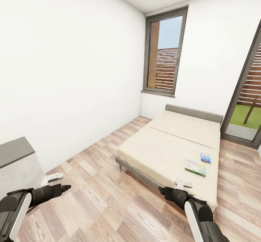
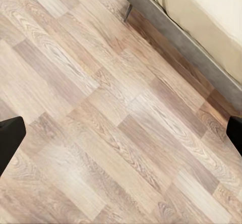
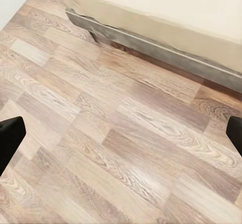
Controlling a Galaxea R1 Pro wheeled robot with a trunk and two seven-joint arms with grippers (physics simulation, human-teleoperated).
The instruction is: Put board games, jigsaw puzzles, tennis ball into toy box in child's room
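Resting on bed (image 1: 170, 144): 2 board games (image 1: 195, 167).

The bed (image 1: 170, 144) is standing on the wood-plank floor (image 1: 108, 191), its low grey headboard (image 1: 194, 113) lying at the end nearest the window wall. Two board games are lying flat on the mattress toward the foot end, well away from the headboard: a larger green one (image 1: 195, 168) and, just beside it on the headboard side, a smaller light blue one (image 1: 205, 157).
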